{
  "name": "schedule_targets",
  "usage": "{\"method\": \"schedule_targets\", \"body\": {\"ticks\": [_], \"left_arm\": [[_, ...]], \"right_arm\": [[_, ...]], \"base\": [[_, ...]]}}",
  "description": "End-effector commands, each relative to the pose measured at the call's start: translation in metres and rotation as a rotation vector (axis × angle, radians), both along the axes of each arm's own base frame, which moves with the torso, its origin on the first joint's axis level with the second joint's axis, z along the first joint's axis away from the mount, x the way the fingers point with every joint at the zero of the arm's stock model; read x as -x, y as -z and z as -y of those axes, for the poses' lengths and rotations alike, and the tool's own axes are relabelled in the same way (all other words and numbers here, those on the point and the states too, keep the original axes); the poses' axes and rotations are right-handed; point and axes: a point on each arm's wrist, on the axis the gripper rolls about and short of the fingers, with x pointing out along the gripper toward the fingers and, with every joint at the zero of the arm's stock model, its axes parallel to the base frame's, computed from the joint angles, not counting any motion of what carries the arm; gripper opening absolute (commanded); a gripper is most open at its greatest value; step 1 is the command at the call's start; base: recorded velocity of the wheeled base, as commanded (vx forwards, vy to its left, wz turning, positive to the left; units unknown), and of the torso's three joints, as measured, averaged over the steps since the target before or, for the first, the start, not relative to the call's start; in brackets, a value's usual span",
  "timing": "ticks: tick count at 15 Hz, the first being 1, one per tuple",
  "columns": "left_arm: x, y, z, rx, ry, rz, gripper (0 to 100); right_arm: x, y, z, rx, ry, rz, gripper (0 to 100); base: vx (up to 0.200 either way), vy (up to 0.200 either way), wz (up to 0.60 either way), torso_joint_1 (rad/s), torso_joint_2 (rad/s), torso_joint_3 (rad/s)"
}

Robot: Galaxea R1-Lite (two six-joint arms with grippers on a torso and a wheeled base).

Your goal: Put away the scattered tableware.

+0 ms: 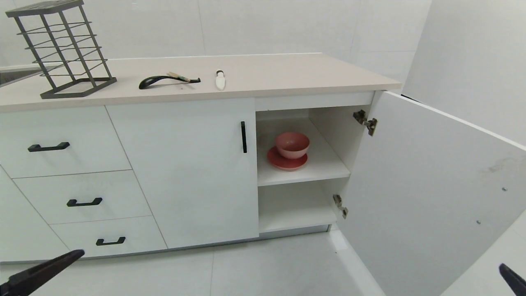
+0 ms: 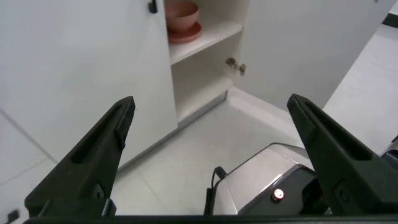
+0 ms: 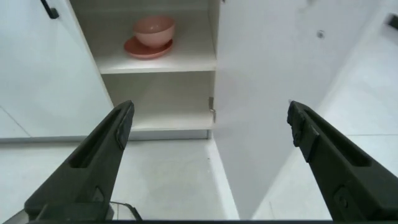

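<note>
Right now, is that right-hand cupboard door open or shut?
Open. The door stands swung out, baring the pink bowl on its shelf.

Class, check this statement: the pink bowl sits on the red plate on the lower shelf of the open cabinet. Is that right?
No. The pink bowl sits on the red plate on the upper shelf of the open cabinet, not the lower one, as the head view shows.

The left gripper holds its two dark fingers spread wide apart, with a broad gap between them. The right gripper stands the same way, with its fingers far from each other. Both claws point forward and a little downward, and both are raised.
</note>
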Motion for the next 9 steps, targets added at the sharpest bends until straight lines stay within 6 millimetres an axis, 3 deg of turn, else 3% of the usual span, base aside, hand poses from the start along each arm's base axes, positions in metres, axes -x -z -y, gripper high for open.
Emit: {"method": "schedule_targets", "body": {"ticks": [1, 5, 7, 9], "left_arm": [[0.037, 0.01, -0.013, 0.056, -0.133, 0.157, 100], [0.052, 0.02, -0.014, 0.094, -0.225, 0.2, 100], [0.054, 0.028, -0.014, 0.074, -0.245, 0.16, 100], [0.054, 0.031, -0.016, 0.067, -0.319, 0.137, 100]], "right_arm": [[0.033, 0.006, 0.005, -0.019, 0.088, 0.168, 100], [0.043, 0.02, 0.002, -0.001, 0.134, 0.191, 100], [0.043, 0.025, 0.002, -0.007, 0.1, 0.164, 100], [0.049, 0.042, 0.002, -0.01, 0.053, 0.066, 100]], "base": [[0.0, 0.0, 0.0, 0.0, 0.0, 0.0], [0.0, 0.0, 0.0, 0.0, 0.0, 0.0], [0.0, 0.0, 0.0, 0.0, 0.0, 0.0], [0.0, 0.0, 0.0, 0.0, 0.0, 0.0]]}}
